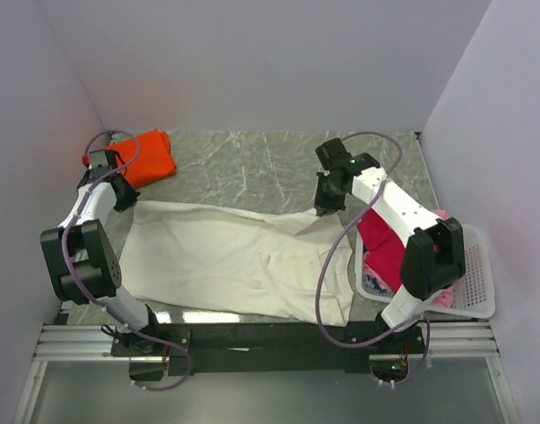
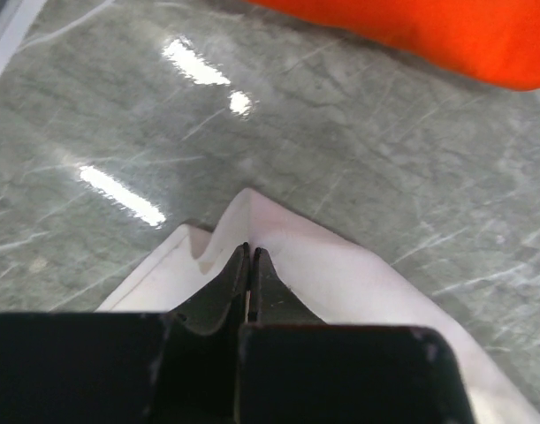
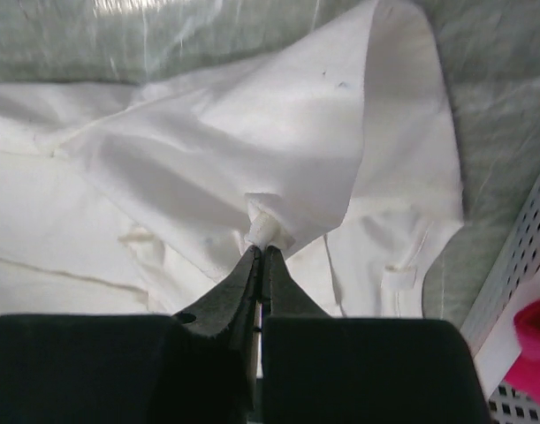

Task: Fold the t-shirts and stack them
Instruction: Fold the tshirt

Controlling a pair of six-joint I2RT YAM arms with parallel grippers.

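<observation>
On the table [image 1: 252, 159], cream t-shirt [image 1: 225, 261], far edge clamped in left jaws and right jaws

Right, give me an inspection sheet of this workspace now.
Surface: grey marbled table, glare patches.
Job's things: cream t-shirt spread out in the middle; orange t-shirt folded, far left corner; red t-shirt heaped in the basket.
Clutter: white basket at right edge.
Jaws: left jaws shut on the cream t-shirt's far left corner; right jaws shut on its far right fabric.
Cables: purple cable loops along each arm; the right one crosses over the cream t-shirt.
Surroundings: plain walls on three sides; metal rail at near edge.
</observation>
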